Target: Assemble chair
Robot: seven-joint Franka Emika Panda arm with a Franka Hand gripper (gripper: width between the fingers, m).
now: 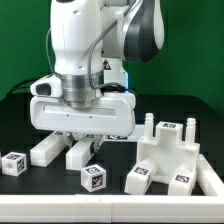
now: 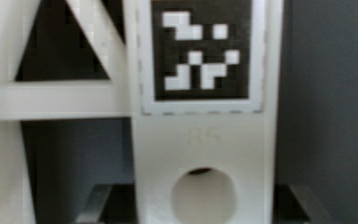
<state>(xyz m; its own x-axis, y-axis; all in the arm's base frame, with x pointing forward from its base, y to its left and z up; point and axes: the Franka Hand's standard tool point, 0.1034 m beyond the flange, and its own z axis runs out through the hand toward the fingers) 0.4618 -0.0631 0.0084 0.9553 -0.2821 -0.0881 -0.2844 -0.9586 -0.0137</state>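
- White plastic tagged bar (image 2: 197, 120) stands between the jaws of the gripper (image 2: 204, 202), which are narrowed onto its sides.
- X-braced frame (image 2: 43, 100) lies just beside the bar.
- Notched panel (image 1: 170, 150) sits to the exterior view's right of the bar, and a cube (image 1: 13, 163) to its left.

Fingers (image 1: 86, 138) mostly hidden under the glossy white robot arm (image 1: 85, 60), which is cropped by the exterior view's upper edge; they are closed on the sides of a tagged bar. White plastic bars (image 1: 45, 150) on the black surface (image 1: 30, 195): far ends hidden behind the arm. Small white tagged cubes (image 1: 93, 177): tag patterns too small to read. Wrist view blurred: white tagged bar with oval hole (image 2: 199, 150) and white braced frame (image 2: 43, 95), both cropped by the edges.
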